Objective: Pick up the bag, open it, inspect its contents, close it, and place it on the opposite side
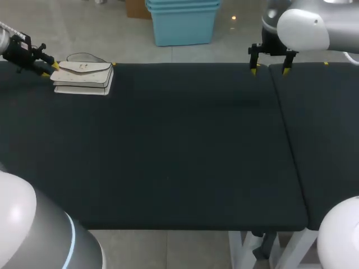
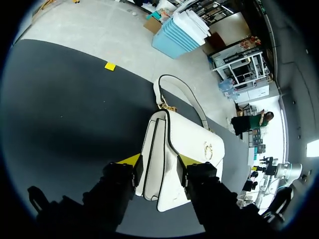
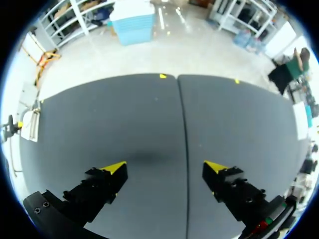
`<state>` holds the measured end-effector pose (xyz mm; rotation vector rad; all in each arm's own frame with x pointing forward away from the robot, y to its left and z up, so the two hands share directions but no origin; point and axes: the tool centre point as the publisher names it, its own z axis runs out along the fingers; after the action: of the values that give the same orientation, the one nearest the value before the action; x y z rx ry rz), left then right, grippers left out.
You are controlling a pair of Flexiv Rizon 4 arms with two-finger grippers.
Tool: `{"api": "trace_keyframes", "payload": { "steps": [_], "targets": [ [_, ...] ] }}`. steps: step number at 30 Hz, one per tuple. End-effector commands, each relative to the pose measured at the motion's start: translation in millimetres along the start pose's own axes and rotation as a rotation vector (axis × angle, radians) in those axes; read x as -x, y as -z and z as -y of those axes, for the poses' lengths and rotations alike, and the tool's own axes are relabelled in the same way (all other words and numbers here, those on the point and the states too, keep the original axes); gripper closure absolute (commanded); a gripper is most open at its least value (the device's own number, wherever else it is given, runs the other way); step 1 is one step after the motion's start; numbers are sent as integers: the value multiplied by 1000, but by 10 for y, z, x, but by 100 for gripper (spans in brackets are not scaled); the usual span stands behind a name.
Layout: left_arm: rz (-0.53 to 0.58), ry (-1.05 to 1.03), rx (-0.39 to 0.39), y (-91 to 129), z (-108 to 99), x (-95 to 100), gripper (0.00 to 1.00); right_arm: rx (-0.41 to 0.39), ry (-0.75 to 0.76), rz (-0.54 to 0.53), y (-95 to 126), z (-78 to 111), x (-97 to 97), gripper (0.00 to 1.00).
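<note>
Left pincer [image 2: 159, 163] clamps one end of the white bag [image 2: 192, 144], its tips partly hidden; right pincer [image 3: 165, 168] gapes wide, empty.

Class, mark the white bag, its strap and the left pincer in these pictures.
white bag [image 2: 192, 149]: left wrist view, front flap.
strap [image 2: 157, 92]: left wrist view, the loop's thick side.
left pincer [image 2: 158, 160]: left wrist view, midway between its yellow tips.

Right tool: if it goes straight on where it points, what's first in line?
The bare table, close to the join of its two tops. The right tool is open, with nothing else ahead of it; the bag lies far off to one side. Gap to the table unclear.
</note>
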<state>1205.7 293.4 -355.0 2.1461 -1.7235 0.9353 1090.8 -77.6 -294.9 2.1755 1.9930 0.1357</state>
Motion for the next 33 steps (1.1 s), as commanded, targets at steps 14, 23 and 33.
{"api": "trace_keyframes", "payload": {
  "steps": [14,23,33],
  "targets": [
    [-31,5,228,11,232,87,100,-2,-1,4,0,-7,-11,0],
    [-6,42,178,250,154,251,100,-2,-1,4,0,-7,-11,0],
    [-2,80,160,310,102,419,100,-2,-1,4,0,-7,-11,0]
  ]
}}
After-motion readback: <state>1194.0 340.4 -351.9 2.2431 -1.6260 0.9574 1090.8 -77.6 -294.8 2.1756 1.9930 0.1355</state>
